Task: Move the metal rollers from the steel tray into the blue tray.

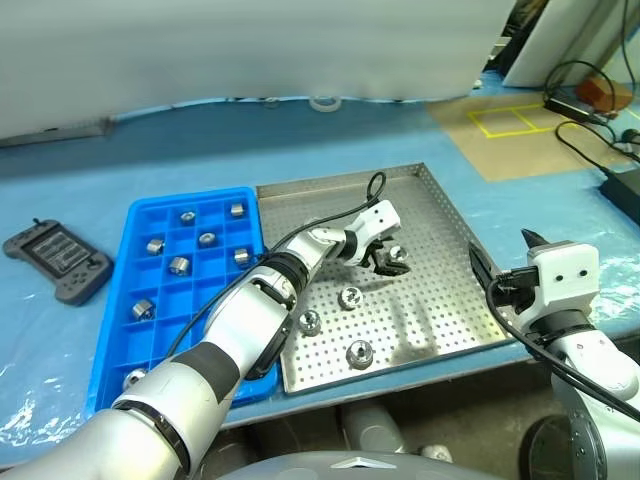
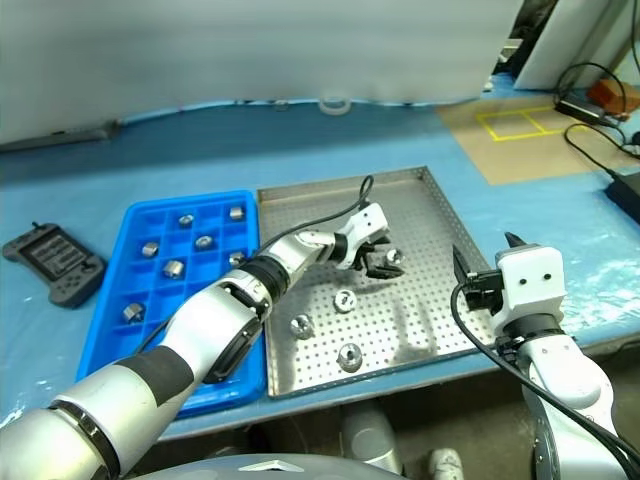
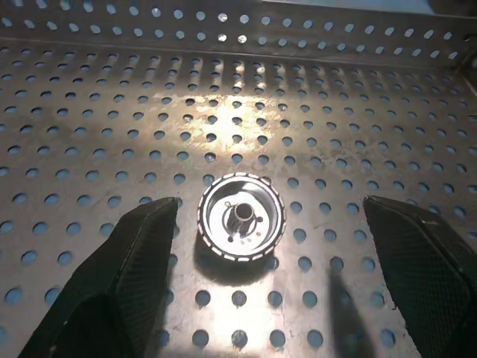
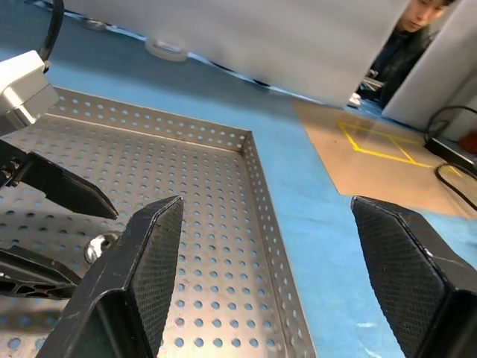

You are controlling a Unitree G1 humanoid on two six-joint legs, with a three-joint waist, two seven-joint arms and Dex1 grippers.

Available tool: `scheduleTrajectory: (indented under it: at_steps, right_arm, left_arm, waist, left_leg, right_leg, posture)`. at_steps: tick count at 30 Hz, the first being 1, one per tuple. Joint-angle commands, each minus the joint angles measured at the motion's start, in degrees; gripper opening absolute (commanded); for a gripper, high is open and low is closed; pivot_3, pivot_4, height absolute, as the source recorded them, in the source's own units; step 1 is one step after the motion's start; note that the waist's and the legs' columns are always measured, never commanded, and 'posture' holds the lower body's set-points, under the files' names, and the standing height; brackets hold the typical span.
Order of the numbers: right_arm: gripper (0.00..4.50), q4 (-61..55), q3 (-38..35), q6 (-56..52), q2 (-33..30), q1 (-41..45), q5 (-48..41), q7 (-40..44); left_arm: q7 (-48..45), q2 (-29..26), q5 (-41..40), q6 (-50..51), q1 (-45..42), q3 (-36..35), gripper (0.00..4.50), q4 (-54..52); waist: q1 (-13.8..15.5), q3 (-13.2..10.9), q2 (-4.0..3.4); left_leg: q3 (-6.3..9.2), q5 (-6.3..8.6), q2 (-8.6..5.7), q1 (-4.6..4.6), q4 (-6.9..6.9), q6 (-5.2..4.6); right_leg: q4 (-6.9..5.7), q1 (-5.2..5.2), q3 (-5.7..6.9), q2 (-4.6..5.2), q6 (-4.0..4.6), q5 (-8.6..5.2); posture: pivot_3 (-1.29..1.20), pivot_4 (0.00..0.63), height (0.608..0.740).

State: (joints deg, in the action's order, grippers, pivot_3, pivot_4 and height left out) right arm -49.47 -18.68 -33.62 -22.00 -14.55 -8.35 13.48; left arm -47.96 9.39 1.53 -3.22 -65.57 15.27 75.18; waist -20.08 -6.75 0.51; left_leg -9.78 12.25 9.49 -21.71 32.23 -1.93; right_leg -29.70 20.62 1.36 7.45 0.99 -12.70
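Left arm reaches forward and across from the lower left of the head view, over the near right corner of the blue tray (image 1: 120,300) and out above the steel tray (image 1: 440,215). Left gripper (image 1: 390,262) hangs over the middle of the steel tray, tilted down. Its jaws are spread wide and hold nothing.

In the left wrist view one metal roller (image 3: 241,217) lies flat on the perforated floor between the two fingers (image 3: 127,276), hole facing up. It sits nearer one finger than the other and touches neither.

Right arm is held back at the right edge of the head view, off the near right corner of the steel tray. Right gripper (image 2: 485,262) points roughly level toward 11 o'clock, jaws wide apart, empty. In its wrist view the tray's far right corner lies beyond the fingers, and the left gripper shows at the side with a roller beneath it.

Rollers on the steel tray: the one under the left gripper, plus three more loose ones toward 7 o'clock from it (image 1: 349,297), (image 1: 310,322), (image 1: 359,352).

Blue tray lies at 9 o'clock of the steel tray, edges touching. Several of its compartments hold one roller each (image 1: 178,265). A black handheld controller (image 1: 57,260) lies at 9 o'clock of the blue tray, apart from it.
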Motion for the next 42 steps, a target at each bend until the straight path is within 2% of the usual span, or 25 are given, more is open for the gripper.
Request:
scheduleTrajectory:
  at_steps: [1, 12, 15, 18, 21, 23, 27, 36, 42]
  right_arm:
    - [3.76, -2.73, 0.47, 0.15, 0.07, 0.19, 1.04, -0.91]
    - [3.76, -3.69, 1.89, 0.34, 1.11, -2.53, 2.58, -2.33]
    - [3.76, -4.12, 2.48, 0.27, 1.61, -3.22, 3.05, -2.65]
    - [3.76, -4.42, 2.68, 0.19, 1.73, -3.82, 3.29, -2.87]
    - [3.76, -4.45, 2.64, 0.33, 1.84, -4.29, 3.34, -2.94]
    - [3.76, -4.32, 2.65, 0.42, 1.90, -4.26, 3.33, -2.92]
    - [3.76, -3.40, 2.92, 0.55, 1.59, -3.21, 3.37, -2.66]
    - [3.76, -0.60, 4.15, 0.72, 0.75, 0.74, 2.64, -1.15]
    - [3.76, 0.11, 2.72, -1.02, -0.70, 3.61, -3.85, 4.51]
  left_arm:
    - [1.96, 12.74, 0.99, -1.13, -2.36, -0.70, 4.22, -0.18]
    - [7.54, 15.23, 4.79, 0.56, -0.01, 0.17, 4.22, 1.26]
    - [8.43, 15.58, 5.55, 1.02, 0.92, 0.45, 4.22, 1.56]
    - [7.78, 15.30, 5.98, 1.53, 2.05, 0.56, 3.61, 1.77]
    - [8.99, 14.87, 7.70, 1.45, 2.48, 1.71, 2.66, 1.89]
    - [8.40, 14.79, 7.68, 1.88, 2.47, 1.46, 2.66, 1.95]
    - [11.03, 14.37, 8.01, 1.55, 2.27, 1.06, 1.81, 1.94]
    - [7.08, 11.31, 3.48, 0.50, -0.33, -4.25, 1.76, 0.54]
    - [-0.33, 4.84, -4.07, 2.70, -4.51, -11.65, 1.76, -3.72]
  waist:
    - [-1.25, 0.02, -0.03]
    - [-4.70, -0.02, -0.22]
    - [-5.90, -0.03, -0.24]
    - [-6.75, -0.04, -0.30]
    - [-7.32, -0.04, -0.34]
    - [-7.56, -0.04, -0.35]
    - [-7.76, -0.04, -0.38]
    - [-7.58, -0.10, -0.48]
    - [-7.03, -0.15, -0.52]
  left_leg:
    - [0.01, 0.05, -0.03, -0.06, 0.05, -0.07]
    - [0.16, 0.35, -0.83, -0.18, 0.20, -0.57]
    - [0.27, 0.42, -0.97, -0.21, 0.25, -0.66]
    - [0.34, 0.47, -1.04, -0.27, 0.30, -0.74]
    - [0.44, 0.47, -1.06, -0.31, 0.30, -0.74]
    - [0.48, 0.47, -1.06, -0.33, 0.30, -0.74]
    - [0.55, 0.47, -1.06, -0.32, 0.30, -0.73]
    - [0.69, 0.47, -1.17, -0.40, 0.30, -0.73]
    - [0.94, 0.48, -1.32, -0.51, 0.29, -0.78]
  right_leg:
    - [0.01, -0.01, 0.06, 0.05, 0.01, 0.00]
    - [0.18, -0.22, 0.30, 0.84, -0.10, -0.01]
    - [0.37, -0.38, 0.32, 0.92, -0.38, -0.17]
    - [0.42, -0.39, 0.33, 0.95, -0.40, -0.18]
    - [0.42, -0.41, 0.41, 0.97, -0.42, -0.18]
    - [0.42, -0.41, 0.45, 0.97, -0.46, -0.18]
    - [0.46, -0.47, 0.50, 0.97, -0.66, -0.24]
    - [0.48, -0.50, 0.59, 1.04, -0.59, -0.19]
    - [0.47, -0.59, 0.99, 1.31, -0.40, -0.06]
  posture:
    - [-0.78, 0.150, 0.740]
    - [-0.81, 0.150, 0.740]
    - [-0.82, 0.150, 0.740]
    - [-0.83, 0.150, 0.740]
    - [-0.82, 0.150, 0.740]
    - [-0.82, 0.150, 0.740]
    - [-0.82, 0.150, 0.740]
    - [-0.73, 0.150, 0.740]
    - [-0.65, 0.150, 0.740]
